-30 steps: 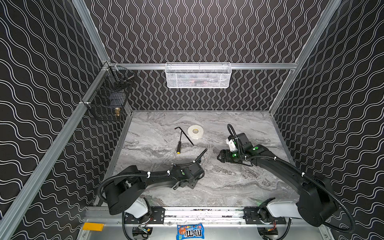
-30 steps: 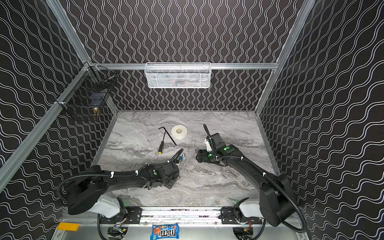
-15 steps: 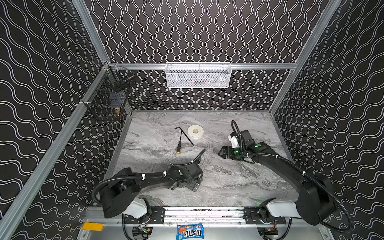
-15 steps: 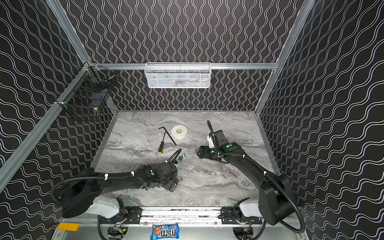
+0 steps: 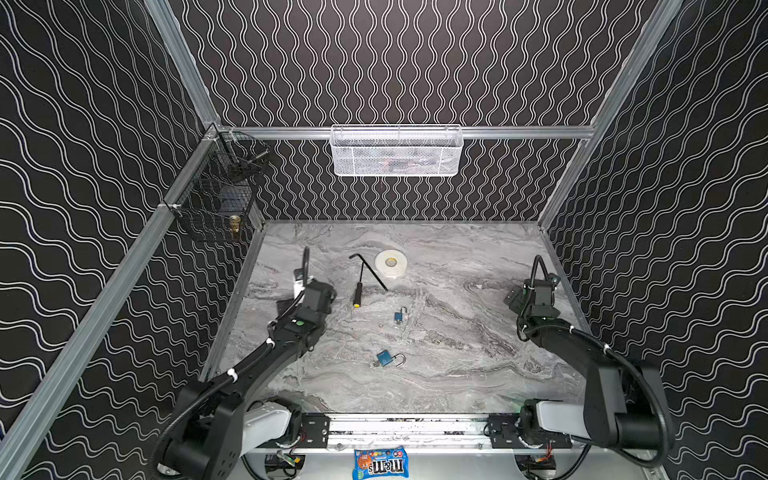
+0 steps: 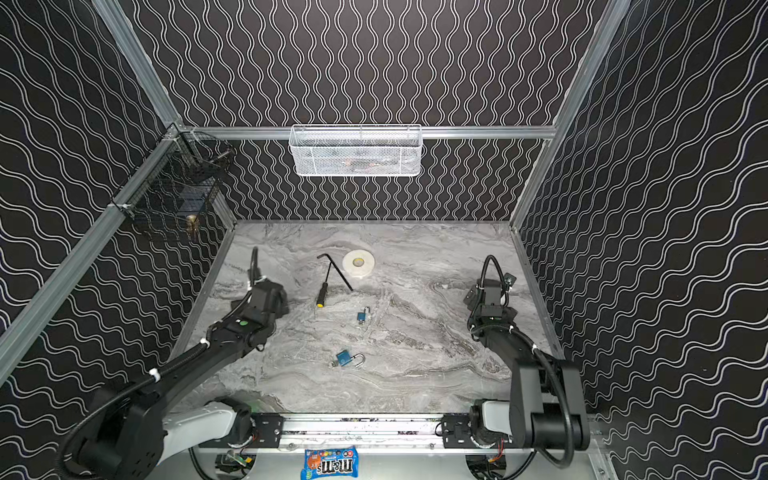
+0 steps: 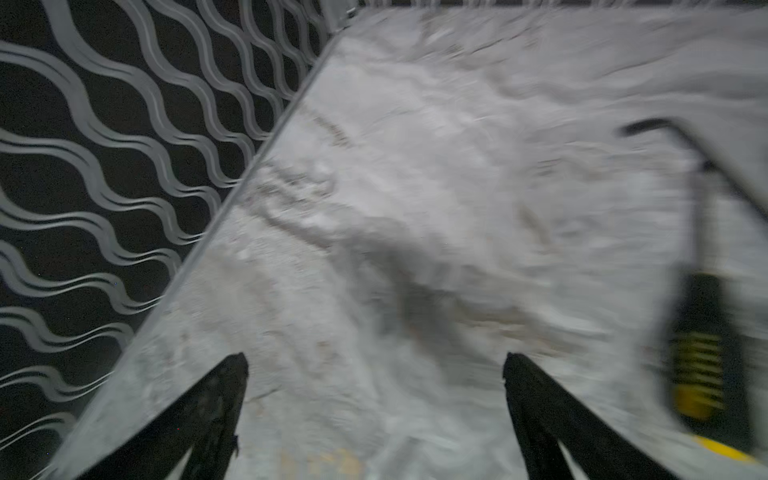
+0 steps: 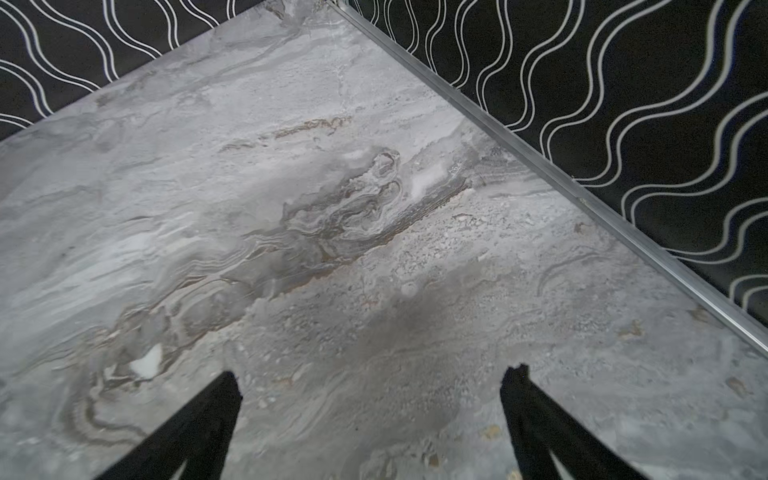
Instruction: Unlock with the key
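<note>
A robotics lab test cell: wavy-patterned walls, aluminium framing, marble-look tabletop.

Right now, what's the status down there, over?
Left end effector open, empty. Right end effector likewise. Near padlock, far padlock lie free on the table. Screwdriver beyond them, clear.

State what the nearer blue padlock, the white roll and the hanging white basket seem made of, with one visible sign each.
Nearer blue padlock: probably metal, blue-coated body, shiny silvery shackle.
White roll: likely tape, matt white, wound round a core.
White basket: likely painted metal mesh; fine see-through grid.
</note>
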### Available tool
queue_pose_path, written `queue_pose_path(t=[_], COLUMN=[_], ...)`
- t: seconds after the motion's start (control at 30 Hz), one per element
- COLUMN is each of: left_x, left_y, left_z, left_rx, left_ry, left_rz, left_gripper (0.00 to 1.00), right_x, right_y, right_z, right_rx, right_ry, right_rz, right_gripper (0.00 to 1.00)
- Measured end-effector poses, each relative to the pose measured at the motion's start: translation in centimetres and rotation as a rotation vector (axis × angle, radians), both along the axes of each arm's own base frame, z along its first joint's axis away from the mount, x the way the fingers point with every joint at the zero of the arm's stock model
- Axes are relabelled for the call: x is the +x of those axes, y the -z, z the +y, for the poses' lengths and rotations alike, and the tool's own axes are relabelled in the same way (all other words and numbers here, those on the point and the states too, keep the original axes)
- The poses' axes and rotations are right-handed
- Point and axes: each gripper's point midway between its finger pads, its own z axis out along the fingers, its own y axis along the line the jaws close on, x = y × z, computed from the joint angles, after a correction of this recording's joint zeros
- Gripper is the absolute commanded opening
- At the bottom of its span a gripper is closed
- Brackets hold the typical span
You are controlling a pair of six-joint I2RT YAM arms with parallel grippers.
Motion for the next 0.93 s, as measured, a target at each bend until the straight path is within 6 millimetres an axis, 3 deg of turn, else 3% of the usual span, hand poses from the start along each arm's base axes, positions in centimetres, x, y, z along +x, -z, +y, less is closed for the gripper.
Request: queue_pose_path(t=[0.1, 0.17, 0.23, 0.33, 0.43, 0.5, 0.6, 0.93], left_x=[-0.3, 0.3, 1.3, 3.9, 5.6, 7.2, 7.3, 7.3], left_y=[3.1, 4.8, 5.4, 5.3, 5.0, 3.1, 2.9, 3.1], left_z=[1.6, 1.1, 0.3, -1.4, -2.1, -1.7, -1.3, -1.7], left_rx=[0.034, 0.042, 0.045, 0.038, 0.034, 0.022, 0.018, 0.004], left_ry=[0.011, 0.082, 0.147, 0.249, 0.295, 0.293, 0.288, 0.314], left_rz=[0.001, -0.029, -0.061, -0.137, -0.155, -0.228, -0.237, -0.231], left_gripper=[0.99, 0.98, 0.99, 0.99, 0.99, 0.99, 0.99, 0.99], right_x=[-0.2, 1.0, 1.4, 0.9, 2.6, 2.7, 3.0, 3.2], right_y=[0.9, -0.5, -0.4, 1.3, -2.2, -2.5, -3.3, -3.0], right_z=[-0.1, 0.4, 1.8, 3.1, 3.2, 3.7, 4.2, 4.4], right_rx=[-0.037, -0.065, -0.075, -0.081, -0.129, -0.138, -0.151, -0.157], right_ry=[-0.053, -0.112, -0.207, -0.296, -0.308, -0.329, -0.352, -0.370], right_rz=[-0.027, -0.130, -0.193, -0.174, -0.306, -0.314, -0.342, -0.328], right_gripper=[0.99, 0.99, 0.99, 0.99, 0.99, 0.99, 0.99, 0.99])
